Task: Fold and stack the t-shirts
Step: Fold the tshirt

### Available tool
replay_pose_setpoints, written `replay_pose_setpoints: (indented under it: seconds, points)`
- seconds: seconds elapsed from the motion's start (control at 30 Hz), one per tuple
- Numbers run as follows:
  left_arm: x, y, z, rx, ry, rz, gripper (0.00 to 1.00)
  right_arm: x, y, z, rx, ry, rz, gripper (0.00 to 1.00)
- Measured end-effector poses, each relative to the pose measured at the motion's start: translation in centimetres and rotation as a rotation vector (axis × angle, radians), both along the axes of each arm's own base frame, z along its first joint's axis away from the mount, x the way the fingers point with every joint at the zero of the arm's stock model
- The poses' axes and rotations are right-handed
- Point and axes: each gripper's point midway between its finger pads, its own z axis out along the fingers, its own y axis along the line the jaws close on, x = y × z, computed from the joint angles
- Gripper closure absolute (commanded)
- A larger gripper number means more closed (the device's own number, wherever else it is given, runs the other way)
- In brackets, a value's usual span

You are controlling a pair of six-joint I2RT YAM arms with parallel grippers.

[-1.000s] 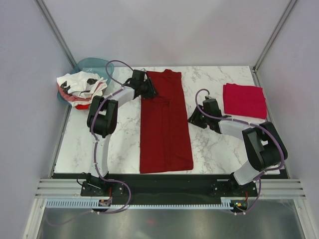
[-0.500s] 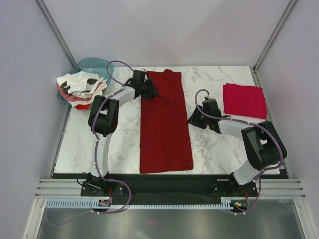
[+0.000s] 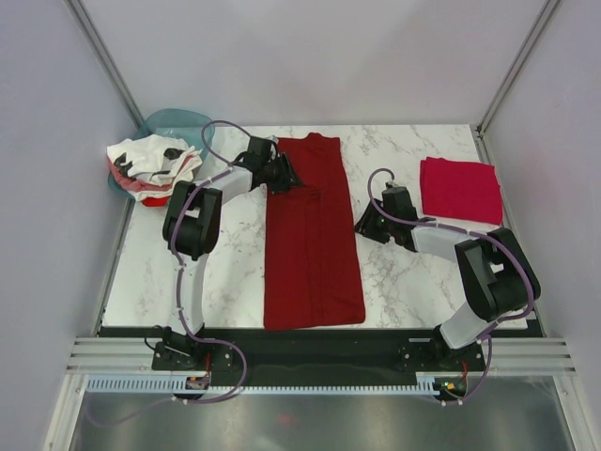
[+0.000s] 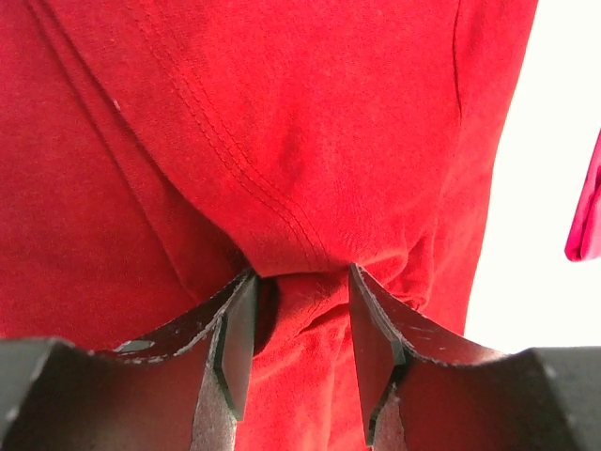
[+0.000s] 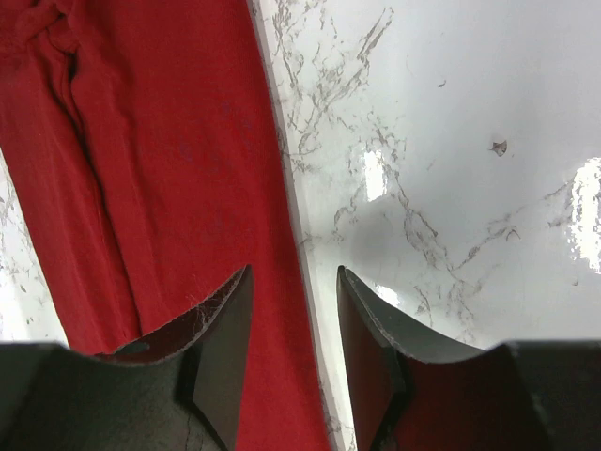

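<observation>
The dark maroon t-shirt point(image 3: 313, 244) lies folded into a long strip down the middle of the table. My left gripper point(image 3: 285, 174) rests low on the strip's upper left edge. In the left wrist view a raised fold of the maroon t-shirt point(image 4: 310, 122) sits between the fingers of my left gripper point(image 4: 300, 277), jaws apart, with a dark gap beside the left finger. My right gripper point(image 3: 361, 225) is open at the strip's right edge. In the right wrist view my right gripper point(image 5: 293, 272) straddles that edge, one finger over the maroon t-shirt point(image 5: 160, 160), the other over marble.
A folded crimson-pink t-shirt point(image 3: 460, 188) lies at the back right. White t-shirts point(image 3: 146, 162) with black and red marks are heaped at the back left against a teal basin point(image 3: 177, 120). The marble table point(image 3: 235, 272) has walls on three sides.
My left gripper has slid a little nearer along the maroon t-shirt's upper left edge. The right gripper has barely moved.
</observation>
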Motion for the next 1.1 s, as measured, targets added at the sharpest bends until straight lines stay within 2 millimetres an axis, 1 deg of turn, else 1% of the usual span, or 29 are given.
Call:
replay_pose_setpoints:
  seconds: [0.13, 0.23, 0.33, 0.6, 0.67, 0.73, 0.8, 0.9, 1.0, 1.1]
  points:
    - [-1.1, -0.2, 0.2, -0.006, 0.01, -0.015, 0.5, 0.1, -0.1, 0.0, 0.002, 0.0, -0.002, 0.51]
    - [-1.9, -0.6, 0.8, -0.012, 0.008, -0.03, 0.5, 0.1, -0.2, 0.0, 0.002, 0.001, -0.004, 0.51]
    - [-2.1, -1.4, 1.5, -0.033, -0.004, -0.054, 0.5, 0.1, -0.2, 0.0, 0.002, 0.001, -0.004, 0.51]
    - [-3.0, -2.5, 1.8, -0.065, 0.002, -0.101, 0.5, 0.1, -0.1, 0.0, 0.008, 0.003, -0.001, 0.51]
    - [-3.6, -2.5, 1.8, -0.07, 0.007, -0.109, 0.5, 0.1, -0.2, 0.1, 0.011, 0.003, -0.001, 0.51]
    - [-4.8, -2.3, 1.9, -0.067, 0.017, -0.113, 0.5, 0.1, -0.2, 0.1, 0.012, 0.004, -0.001, 0.51]
    - [-5.8, -2.2, 2.5, -0.063, 0.014, -0.118, 0.5, 0.1, -0.2, 0.1, 0.014, 0.005, -0.002, 0.51]
    - [-6.9, -2.4, 4.2, -0.073, -0.017, -0.131, 0.5, 0.1, -0.2, 0.1, 0.017, 0.006, -0.003, 0.51]
    - [-7.2, -2.7, 5.7, -0.089, -0.058, -0.143, 0.5, 0.1, -0.2, 0.1, 0.019, 0.007, -0.001, 0.51]
    - [-7.5, -2.8, 6.3, -0.092, -0.079, -0.146, 0.5, 0.1, -0.2, 0.1, 0.02, 0.008, -0.003, 0.51]
